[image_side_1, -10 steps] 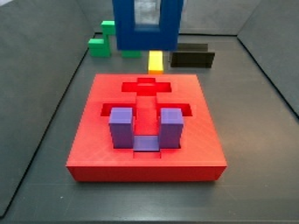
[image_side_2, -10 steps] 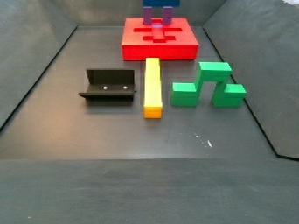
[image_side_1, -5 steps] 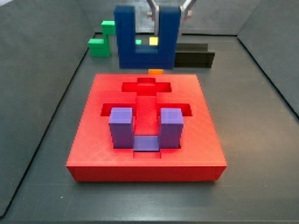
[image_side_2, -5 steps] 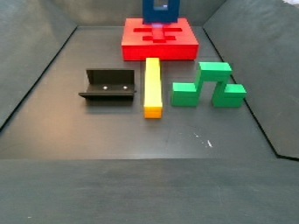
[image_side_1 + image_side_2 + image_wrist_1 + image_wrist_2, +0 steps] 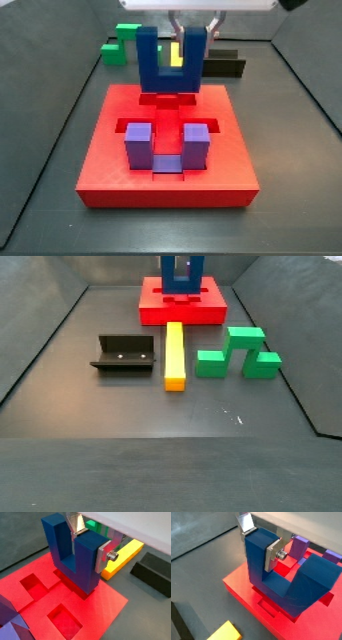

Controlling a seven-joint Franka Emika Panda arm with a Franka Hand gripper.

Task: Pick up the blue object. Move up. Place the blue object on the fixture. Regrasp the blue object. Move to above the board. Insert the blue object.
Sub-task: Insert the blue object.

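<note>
The blue object (image 5: 171,62) hangs upright, prongs up and bar down, over the far end of the red board (image 5: 167,175). My gripper (image 5: 195,24) comes down from above and is shut on one prong. In both wrist views the silver fingers (image 5: 105,555) (image 5: 272,555) clamp that prong (image 5: 85,562) (image 5: 260,562) from two sides. The block's bar sits just over the board's cross-shaped recess (image 5: 40,587); I cannot tell if it touches. The black fixture (image 5: 123,354) stands apart on the floor with nothing on it.
A purple U-shaped block (image 5: 167,147) sits in the board's near recess. A yellow bar (image 5: 174,354) lies on the floor between the fixture and a green block (image 5: 238,353). Dark walls ring the floor.
The gripper has come down with the blue object, from high above the board's far end to just over its cross-shaped recess. Nothing else has moved.
</note>
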